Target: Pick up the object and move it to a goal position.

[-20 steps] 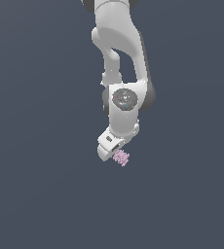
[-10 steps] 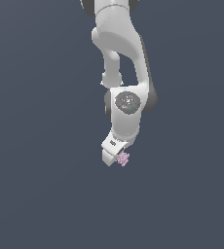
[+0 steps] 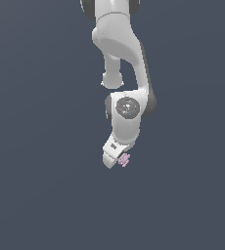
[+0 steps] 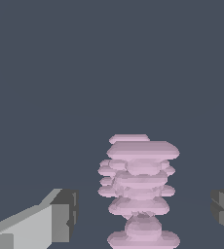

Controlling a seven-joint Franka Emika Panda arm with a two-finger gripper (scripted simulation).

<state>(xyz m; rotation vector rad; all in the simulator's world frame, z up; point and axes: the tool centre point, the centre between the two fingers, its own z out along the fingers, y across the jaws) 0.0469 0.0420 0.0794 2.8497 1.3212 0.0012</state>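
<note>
The object (image 3: pixel 124 159) is a tiny pale pink ridged block, showing just beside the lower end of the white arm in the exterior view. In the wrist view the object (image 4: pixel 141 187) stands as a stack of pink ridges between the two grey fingertips. My gripper (image 4: pixel 143 210) is open around it, with a clear gap on each side, and neither finger (image 4: pixel 60 214) touches it. From the exterior view my gripper (image 3: pixel 115 159) is mostly hidden by the hand, which tilts down toward the object.
A plain dark grey-blue surface fills both views. The white arm (image 3: pixel 119 58) comes down from the top of the exterior view.
The wrist and hand have sunk slightly lower over the object. The pink object has stayed almost in place.
</note>
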